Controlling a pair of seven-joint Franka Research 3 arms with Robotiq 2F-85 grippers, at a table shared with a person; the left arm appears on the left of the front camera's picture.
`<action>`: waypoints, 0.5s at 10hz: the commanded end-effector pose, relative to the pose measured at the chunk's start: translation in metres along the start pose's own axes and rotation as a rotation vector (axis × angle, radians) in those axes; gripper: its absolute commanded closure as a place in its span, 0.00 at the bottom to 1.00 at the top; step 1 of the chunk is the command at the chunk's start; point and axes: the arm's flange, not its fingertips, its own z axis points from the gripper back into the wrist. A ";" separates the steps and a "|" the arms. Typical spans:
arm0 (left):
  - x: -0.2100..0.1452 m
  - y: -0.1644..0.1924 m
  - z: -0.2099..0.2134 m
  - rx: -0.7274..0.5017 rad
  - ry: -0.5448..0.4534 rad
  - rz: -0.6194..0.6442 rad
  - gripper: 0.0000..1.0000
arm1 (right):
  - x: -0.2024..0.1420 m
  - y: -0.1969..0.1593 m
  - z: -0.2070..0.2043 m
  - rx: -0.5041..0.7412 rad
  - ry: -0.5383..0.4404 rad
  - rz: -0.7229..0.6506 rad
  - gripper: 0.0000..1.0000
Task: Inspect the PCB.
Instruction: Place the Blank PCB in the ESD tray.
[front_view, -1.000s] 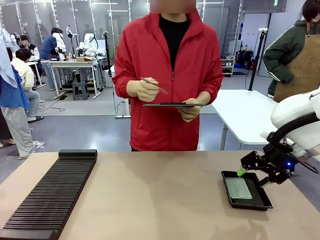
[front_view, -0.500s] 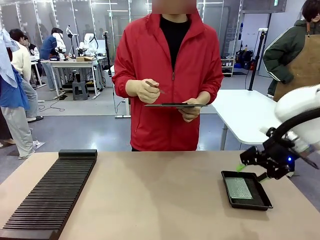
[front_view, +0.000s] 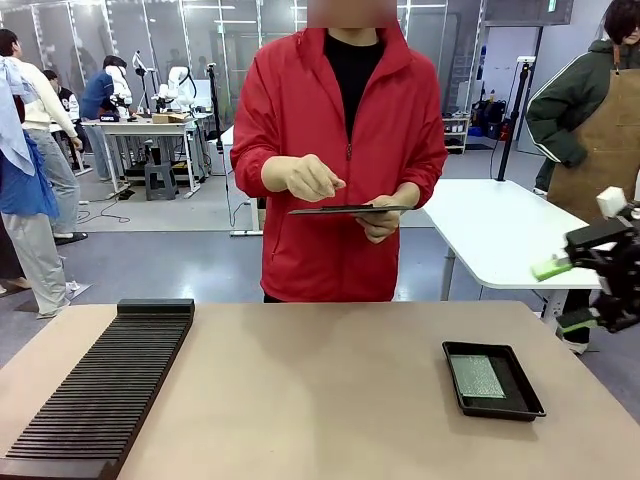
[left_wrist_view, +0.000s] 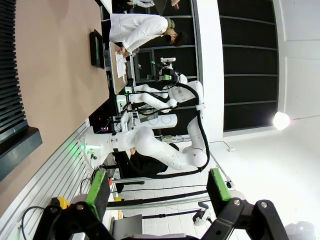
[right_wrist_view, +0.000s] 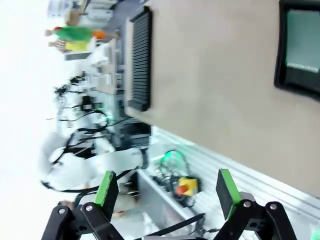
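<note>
Spanning most of the front view, the tan worktop (front_view: 320, 390) is the largest item on record. A long black ribbed rack (front_view: 100, 385) lies along its left side, running from the near left corner toward the far edge. A shallow black tray (front_view: 493, 379) sits on the right side, close to the right edge, well apart from the rack. Between rack and tray the surface is bare, with broad open room across the middle and toward the near edge.

Beyond the far edge a person in a red jacket (front_view: 340, 160) holds a clipboard (front_view: 348, 209) level in one hand (front_view: 380, 218), the other hand (front_view: 305, 178) raised just above it.

My right jaws (front_view: 567, 293) hang off the worktop's right edge, above and clear of the tray, standing wide with nothing between the green pads (front_view: 551, 268). My left jaws (left_wrist_view: 157, 187) likewise stand wide and empty, seen in the left wrist view.

The PCB (front_view: 476, 376) lies flat inside the tray, pale green and finely speckled, a dark margin of tray floor showing around it. In the right wrist view the PCB (right_wrist_view: 303, 42) shows a row of fine pale dots along one edge.
</note>
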 end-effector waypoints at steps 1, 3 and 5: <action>0.001 -0.004 0.000 0.022 -0.006 0.018 0.00 | -0.006 -0.049 0.023 0.176 0.002 -0.103 0.00; 0.001 -0.004 0.000 0.022 -0.006 0.018 0.00 | -0.025 -0.091 0.055 0.336 -0.012 -0.159 0.00; 0.001 -0.004 0.000 0.022 -0.006 0.018 0.00 | -0.046 -0.112 0.071 0.403 -0.035 -0.163 0.00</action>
